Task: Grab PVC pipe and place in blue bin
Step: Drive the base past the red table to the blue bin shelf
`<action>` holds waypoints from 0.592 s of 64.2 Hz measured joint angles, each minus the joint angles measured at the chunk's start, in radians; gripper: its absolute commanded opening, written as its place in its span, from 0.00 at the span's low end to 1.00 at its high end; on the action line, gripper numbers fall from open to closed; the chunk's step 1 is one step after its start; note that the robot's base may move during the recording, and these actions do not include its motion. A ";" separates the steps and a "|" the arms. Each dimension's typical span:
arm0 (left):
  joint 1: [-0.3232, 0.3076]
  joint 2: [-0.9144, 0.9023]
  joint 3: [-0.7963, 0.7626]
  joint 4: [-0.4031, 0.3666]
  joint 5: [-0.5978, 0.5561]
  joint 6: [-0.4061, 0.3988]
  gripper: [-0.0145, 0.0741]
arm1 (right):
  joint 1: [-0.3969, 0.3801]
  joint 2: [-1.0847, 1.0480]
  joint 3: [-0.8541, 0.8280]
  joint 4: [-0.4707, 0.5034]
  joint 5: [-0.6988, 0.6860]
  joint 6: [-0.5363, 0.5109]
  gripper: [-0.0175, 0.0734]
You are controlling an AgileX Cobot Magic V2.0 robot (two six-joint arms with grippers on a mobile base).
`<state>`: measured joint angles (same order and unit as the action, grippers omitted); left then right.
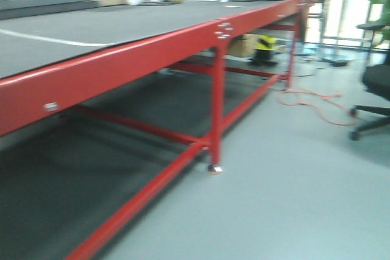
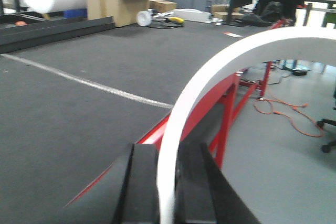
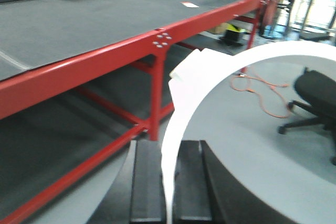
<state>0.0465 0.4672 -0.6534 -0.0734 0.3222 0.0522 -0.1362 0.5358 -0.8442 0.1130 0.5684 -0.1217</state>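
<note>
A white PVC pipe shows in both wrist views as a broad curved white wall arching up and to the right. In the left wrist view the pipe [image 2: 220, 61] runs down between the black fingers of my left gripper [image 2: 168, 150], which is shut on its wall above the table's red edge. In the right wrist view the pipe [image 3: 210, 72] passes between the fingers of my right gripper [image 3: 169, 148], also shut on it, out over the grey floor beside the table. Neither the pipe nor the grippers appear in the exterior view. The blue bin is out of view.
A long red-framed table [image 1: 122, 65] with a dark grey top and red legs [image 1: 217, 108] runs along the left. On the grey floor at the right stand a black office chair [image 1: 375, 83] and an orange cable [image 1: 317, 105]. Cardboard boxes [image 2: 118, 3] stand at the table's far end.
</note>
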 measured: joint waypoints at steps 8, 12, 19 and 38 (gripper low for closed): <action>0.000 0.000 0.000 0.000 0.000 0.000 0.04 | 0.000 0.000 0.000 0.000 0.000 0.000 0.01; 0.000 0.000 0.000 0.000 0.000 0.000 0.04 | 0.000 0.000 0.000 0.000 0.000 0.000 0.01; 0.000 0.000 0.000 0.000 0.000 0.000 0.04 | 0.000 0.000 0.000 0.000 0.000 0.000 0.01; 0.000 0.000 0.000 0.000 0.000 0.000 0.04 | 0.000 0.000 0.000 0.000 0.000 0.000 0.01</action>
<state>0.0465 0.4672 -0.6534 -0.0734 0.3222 0.0522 -0.1362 0.5358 -0.8442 0.1130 0.5684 -0.1217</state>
